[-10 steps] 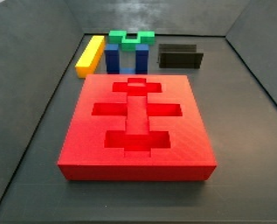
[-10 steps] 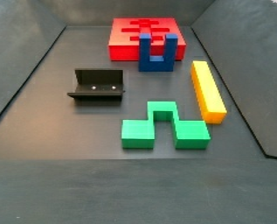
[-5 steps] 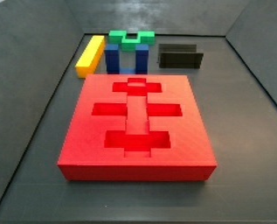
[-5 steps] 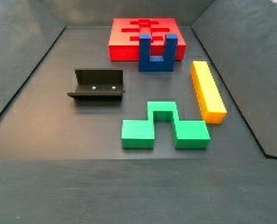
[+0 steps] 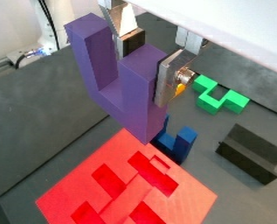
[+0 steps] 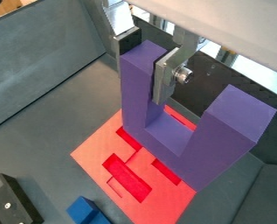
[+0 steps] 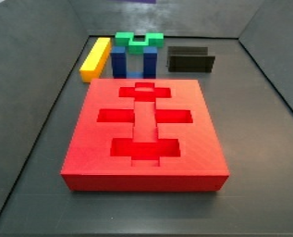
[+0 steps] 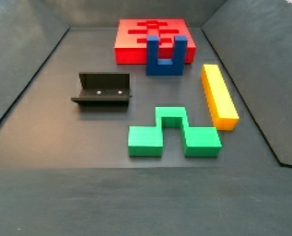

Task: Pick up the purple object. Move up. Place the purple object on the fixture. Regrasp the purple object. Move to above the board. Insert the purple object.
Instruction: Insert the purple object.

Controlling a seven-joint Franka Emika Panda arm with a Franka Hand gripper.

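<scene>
My gripper (image 5: 150, 63) is shut on one prong of the purple object (image 5: 123, 83), a U-shaped block, and holds it high above the red board (image 5: 93, 188). Both wrist views show this; in a wrist view the gripper (image 6: 147, 59) clamps the purple object (image 6: 147, 96) over the board's (image 6: 100, 144) recesses. The fixture (image 5: 252, 150) stands on the floor beside the board, also in a wrist view (image 6: 18, 203). In both side views the board (image 7: 198, 139) (image 8: 130, 37) and the fixture (image 7: 190, 61) (image 8: 101, 90) show, but the gripper is out of view above, and only the purple object's lower edge shows at the top of one of them.
A blue block (image 7: 134, 61) (image 8: 167, 55) stands at the board's end. A green notched block (image 7: 142, 40) (image 8: 170, 134) and a long yellow bar (image 7: 97, 57) (image 8: 218, 94) lie beyond it. Dark walls enclose the floor.
</scene>
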